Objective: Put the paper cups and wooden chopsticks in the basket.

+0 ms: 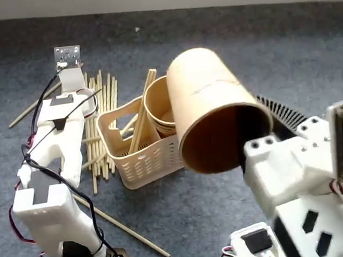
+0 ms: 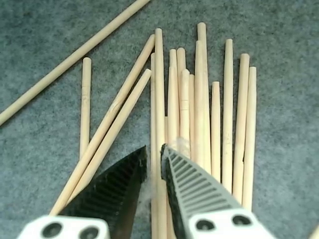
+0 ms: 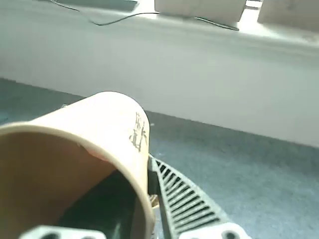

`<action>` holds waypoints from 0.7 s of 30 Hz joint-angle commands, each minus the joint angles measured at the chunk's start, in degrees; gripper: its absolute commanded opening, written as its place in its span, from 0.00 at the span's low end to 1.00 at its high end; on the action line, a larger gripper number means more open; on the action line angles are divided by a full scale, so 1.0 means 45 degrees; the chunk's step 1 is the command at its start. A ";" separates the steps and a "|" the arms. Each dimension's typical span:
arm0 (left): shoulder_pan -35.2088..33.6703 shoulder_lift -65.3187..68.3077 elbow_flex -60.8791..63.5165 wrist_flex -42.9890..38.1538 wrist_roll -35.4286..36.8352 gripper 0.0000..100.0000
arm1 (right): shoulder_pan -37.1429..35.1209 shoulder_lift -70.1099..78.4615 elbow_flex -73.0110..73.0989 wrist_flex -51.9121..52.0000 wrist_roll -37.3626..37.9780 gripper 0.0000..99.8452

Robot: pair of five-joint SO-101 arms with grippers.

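Observation:
My right gripper (image 3: 142, 169) is shut on a tan paper cup (image 3: 84, 149), one finger inside it and the ribbed finger (image 3: 179, 194) outside its wall. In the high view this paper cup (image 1: 215, 109) hangs tilted, mouth sideways, above the right side of the cream basket (image 1: 144, 161). The basket holds nested paper cups (image 1: 158, 108) and a few chopsticks (image 1: 141, 116). My left arm (image 1: 58, 138) is low over the chopstick pile (image 1: 100, 98). My left gripper (image 2: 154, 152) has its jaws slightly open at the chopsticks of the pile (image 2: 209, 114).
Single chopsticks lie on the grey carpet, one in front of the basket (image 1: 123, 226) and one at the far left (image 1: 32, 110). Another slanted stick (image 2: 70, 59) lies beside the pile. The right arm's white body (image 1: 303, 189) fills the near right.

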 commanded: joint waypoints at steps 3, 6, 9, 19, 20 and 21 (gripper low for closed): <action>0.0088 -0.0107 -0.0479 -0.0156 -0.0098 0.09 | -0.1338 -0.0088 0.3897 -0.0166 -0.0195 0.01; 0.0088 -0.0107 -0.0479 -0.0156 -0.0117 0.09 | -0.1280 -0.0088 0.5773 -0.1436 -0.0195 0.01; 0.0068 -0.0107 -0.0479 -0.0156 -0.0117 0.09 | -0.0791 -0.0088 0.7453 -0.2882 -0.0195 0.01; 0.0068 -0.0107 -0.0498 -0.0156 -0.0117 0.09 | -0.0186 -0.0147 0.6144 -0.3116 -0.0195 0.01; 0.0068 -0.0107 -0.0498 -0.0156 -0.0117 0.09 | -0.0186 -0.0107 0.5773 -0.3096 -0.0195 0.01; 0.0068 -0.0107 -0.0498 -0.0156 -0.0117 0.09 | -0.0186 -0.0107 0.5421 -0.3214 -0.0195 0.01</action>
